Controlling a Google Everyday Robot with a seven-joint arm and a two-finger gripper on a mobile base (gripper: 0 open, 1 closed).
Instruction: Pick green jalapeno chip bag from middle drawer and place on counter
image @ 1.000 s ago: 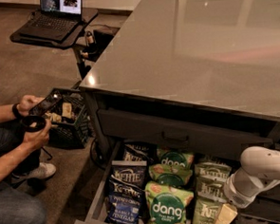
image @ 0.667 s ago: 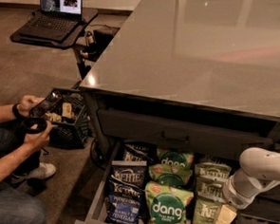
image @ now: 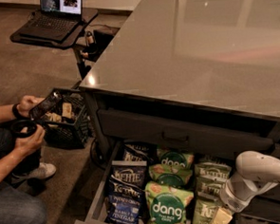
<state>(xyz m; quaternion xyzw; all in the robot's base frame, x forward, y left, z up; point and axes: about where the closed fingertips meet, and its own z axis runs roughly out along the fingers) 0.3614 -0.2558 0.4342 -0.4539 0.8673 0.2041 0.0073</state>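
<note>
Green jalapeno chip bags (image: 211, 172) lie flat in the open drawer (image: 96, 212), claw (image: 221, 218) near.

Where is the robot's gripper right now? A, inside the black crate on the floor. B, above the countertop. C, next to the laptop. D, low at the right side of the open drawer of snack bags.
D: the gripper is low at the right end of the open drawer, beside the green bags and well below the counter.

Place: lab or office workspace.
Signs: laptop (image: 60, 14) on a stand (image: 54, 39), far up-left of the hand (image: 221, 219); open snack drawer (image: 96, 216) beneath it; desk (image: 212, 47) above.
</note>
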